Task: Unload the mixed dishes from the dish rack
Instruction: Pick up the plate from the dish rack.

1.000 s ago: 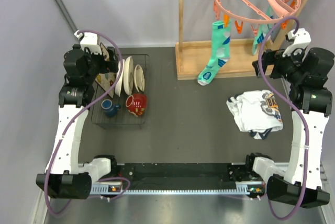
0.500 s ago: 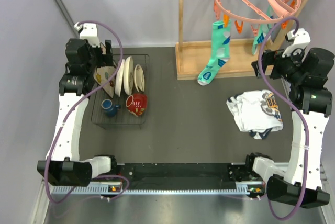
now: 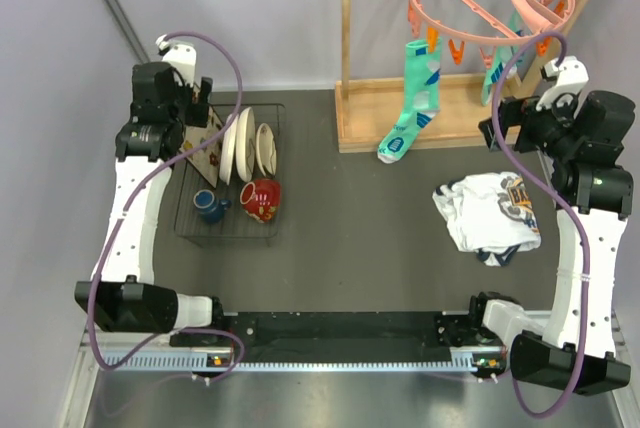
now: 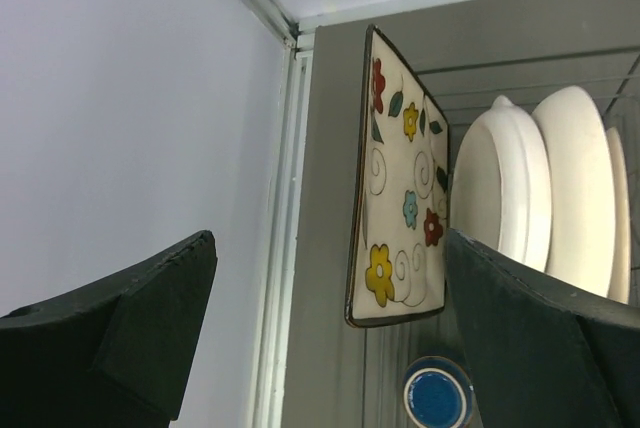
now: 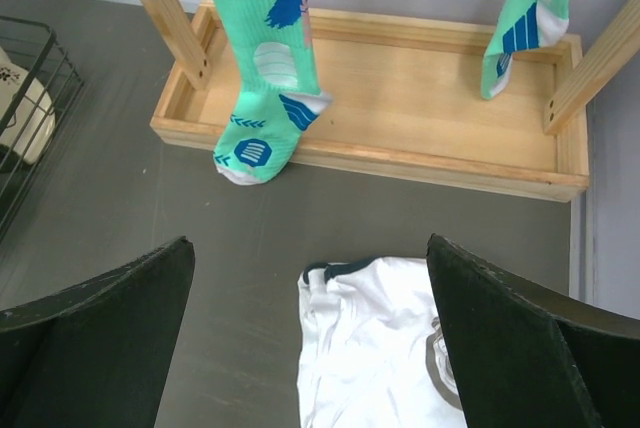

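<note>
Left gripper [image 4: 328, 233] is hovering with its jaws spread wide over the square cream floral plate [image 4: 400, 178], not touching it. That plate is standing on edge at the left side of the black thin-wire dish rack [image 3: 228, 233], beside the large cream dishes [image 4: 540, 198]. Right gripper [image 5: 310, 239] is hanging, jaws likewise apart, above a crumpled white shirt [image 5: 380, 338].

No readable text, label or number anywhere.
</note>
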`<action>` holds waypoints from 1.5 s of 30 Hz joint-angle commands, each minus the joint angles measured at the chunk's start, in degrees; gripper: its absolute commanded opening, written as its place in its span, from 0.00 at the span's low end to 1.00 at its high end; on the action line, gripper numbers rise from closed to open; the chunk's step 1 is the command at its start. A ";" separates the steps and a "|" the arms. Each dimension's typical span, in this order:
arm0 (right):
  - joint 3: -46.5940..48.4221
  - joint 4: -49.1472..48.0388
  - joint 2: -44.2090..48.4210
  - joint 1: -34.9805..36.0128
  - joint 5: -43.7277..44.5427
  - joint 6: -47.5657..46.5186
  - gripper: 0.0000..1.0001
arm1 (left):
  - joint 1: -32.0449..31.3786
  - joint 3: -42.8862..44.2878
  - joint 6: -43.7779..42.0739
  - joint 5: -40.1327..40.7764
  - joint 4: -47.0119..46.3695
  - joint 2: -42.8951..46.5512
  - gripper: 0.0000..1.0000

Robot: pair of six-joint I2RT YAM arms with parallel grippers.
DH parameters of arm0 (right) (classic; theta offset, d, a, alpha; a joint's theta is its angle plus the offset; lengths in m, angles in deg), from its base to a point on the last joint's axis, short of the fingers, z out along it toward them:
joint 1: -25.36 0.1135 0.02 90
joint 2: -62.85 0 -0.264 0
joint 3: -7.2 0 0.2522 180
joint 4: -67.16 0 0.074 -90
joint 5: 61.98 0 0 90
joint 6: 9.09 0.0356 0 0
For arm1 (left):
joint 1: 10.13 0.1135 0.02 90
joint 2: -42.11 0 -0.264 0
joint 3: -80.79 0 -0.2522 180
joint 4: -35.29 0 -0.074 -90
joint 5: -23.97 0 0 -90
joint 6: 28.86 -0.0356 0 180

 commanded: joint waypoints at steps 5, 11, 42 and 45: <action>-1.08 -1.02 0.34 0.01 -1.07 -1.34 0.99 | 0.93 4.55 -5.30 -0.45 -0.44 -4.46 0.99; -1.95 -1.03 0.77 0.01 -1.25 -1.78 0.99 | 4.44 11.58 -4.86 -4.23 3.96 -11.93 0.99; -4.94 -2.17 1.13 0.01 -1.25 -2.22 0.99 | 9.10 26.71 -5.30 -16.02 14.34 -32.25 0.98; -5.21 -2.17 1.21 0.01 -1.25 -2.22 0.99 | 9.19 26.71 -5.65 -16.28 14.95 -32.95 0.96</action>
